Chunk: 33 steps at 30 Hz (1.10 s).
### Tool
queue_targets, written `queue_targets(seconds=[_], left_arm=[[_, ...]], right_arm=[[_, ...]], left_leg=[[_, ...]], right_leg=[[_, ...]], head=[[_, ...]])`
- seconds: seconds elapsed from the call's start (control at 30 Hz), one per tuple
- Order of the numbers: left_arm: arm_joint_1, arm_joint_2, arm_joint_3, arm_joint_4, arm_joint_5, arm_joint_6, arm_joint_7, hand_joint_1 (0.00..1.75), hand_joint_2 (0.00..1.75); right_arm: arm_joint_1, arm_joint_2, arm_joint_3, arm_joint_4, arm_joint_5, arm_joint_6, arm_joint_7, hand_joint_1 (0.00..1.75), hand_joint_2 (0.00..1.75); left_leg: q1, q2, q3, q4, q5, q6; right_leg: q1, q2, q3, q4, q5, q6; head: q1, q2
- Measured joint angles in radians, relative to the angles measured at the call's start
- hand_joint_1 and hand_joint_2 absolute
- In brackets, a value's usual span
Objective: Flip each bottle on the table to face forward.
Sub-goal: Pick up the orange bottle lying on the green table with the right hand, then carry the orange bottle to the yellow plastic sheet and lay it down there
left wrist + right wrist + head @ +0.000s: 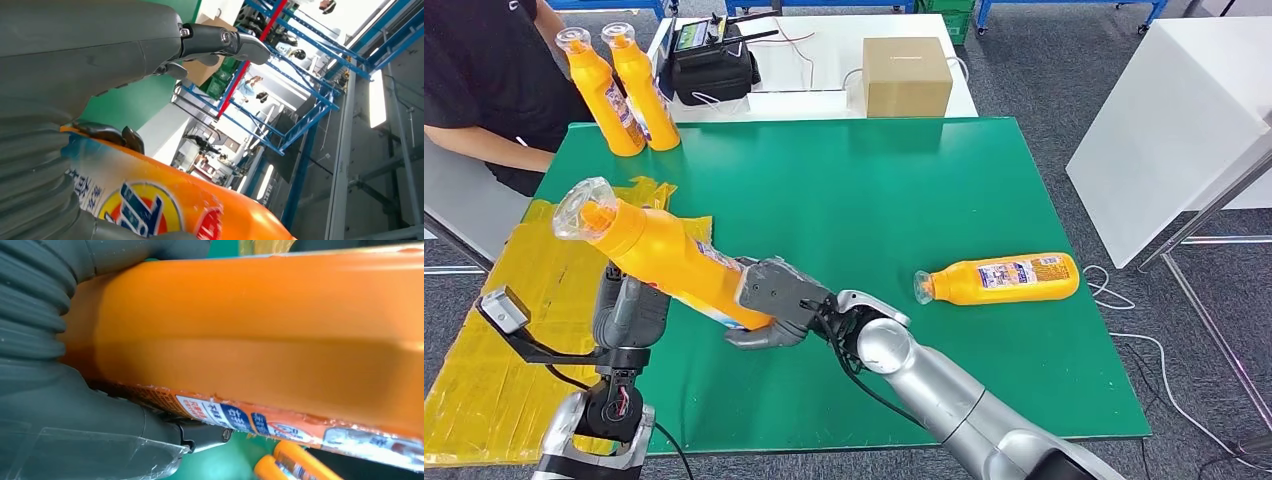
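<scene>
Green matting covers the worktop (904, 180), with grey carpet around it and yellow sheeting spilling off its left edge.

Nearest to us, at the lower left of the head view, we have the held bottle (659, 255) lifted clear of the surface and tilted, its clear cap pointing to the upper left. Our right robot hand (776, 302) is clamped around the bottle's base end, and the right wrist view shows the orange wall (260, 340) pressed against the palm. Our left robot hand (632, 305) sits under the bottle's middle; in the left wrist view the label (145, 205) lies against the palm with dark fingertips (112, 136) on the body while one finger (220, 42) stands away, so we take it as gripping too.

We judge the bottle stiff, smooth plastic, probably filled and fairly heavy, and slick at the label. The flat-sided body is the place to hold it, not the cap.

Further right lies a second bottle (1004, 279) on its side, cap to the left, well apart from our hands. At the upper left two upright bottles (619, 90) stand touching, beside a person's arm (484, 140). Beyond the green mat we see a cardboard box (907, 76) and a black bag (712, 62).
</scene>
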Motion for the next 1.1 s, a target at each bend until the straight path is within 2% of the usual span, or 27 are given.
queue_targets(seconds=[0.13, 0.23, 0.33, 0.43, 0.57, 1.1], left_arm=[[-0.016, 0.001, -0.006, 0.01, -0.117, 0.004, -0.051, 0.0, 1.75], [-0.027, 0.011, -0.027, 0.016, -0.252, -0.039, -0.113, 0.0, 1.75], [-0.018, 0.039, -0.067, 0.017, -0.405, -0.136, -0.198, 0.0, 1.75], [0.007, 0.054, -0.08, 0.018, -0.466, -0.192, -0.242, 0.0, 1.75], [0.013, 0.059, -0.085, 0.02, -0.489, -0.211, -0.247, 0.0, 1.75], [0.014, 0.061, -0.102, 0.021, -0.511, -0.222, -0.244, 0.0, 1.75]], right_arm=[[-0.001, 0.004, 0.035, 0.001, -0.066, 0.009, -0.003, 1.75, 1.75], [-0.006, -0.001, 0.051, 0.001, -0.102, -0.01, -0.019, 1.75, 1.75], [-0.011, -0.036, 0.053, -0.006, -0.136, -0.028, -0.06, 1.75, 1.75], [-0.014, -0.085, 0.038, -0.021, -0.15, 0.002, -0.074, 1.75, 1.75], [-0.016, -0.109, 0.028, -0.034, -0.144, 0.016, -0.073, 1.75, 1.75], [-0.021, -0.13, 0.031, -0.044, -0.145, 0.012, -0.056, 1.75, 1.75]], left_leg=[[0.0, 0.0, 0.0, 0.0, 0.0, 0.0], [0.0, 0.0, 0.0, 0.0, 0.0, 0.0], [0.0, 0.0, 0.0, 0.0, 0.0, 0.0], [-0.001, 0.0, 0.0, 0.0, 0.0, 0.0], [-0.001, 0.0, 0.0, 0.0, 0.0, 0.0], [0.0, 0.0, 0.0, 0.0, 0.0, 0.0]], right_leg=[[0.0, 0.0, 0.0, 0.0, 0.0, 0.0], [0.0, 0.0, 0.0, 0.0, 0.0, 0.0], [-0.001, 0.0, 0.0, 0.0, 0.0, 0.0], [-0.001, 0.0, 0.0, 0.0, 0.0, 0.0], [-0.001, 0.0, 0.0, 0.0, 0.0, 0.0], [0.0, 0.0, 0.0, 0.0, 0.0, 0.0]], head=[[0.0, 0.0], [0.0, 0.0], [0.0, 0.0], [0.0, 0.0], [0.0, 0.0], [0.0, 0.0]])
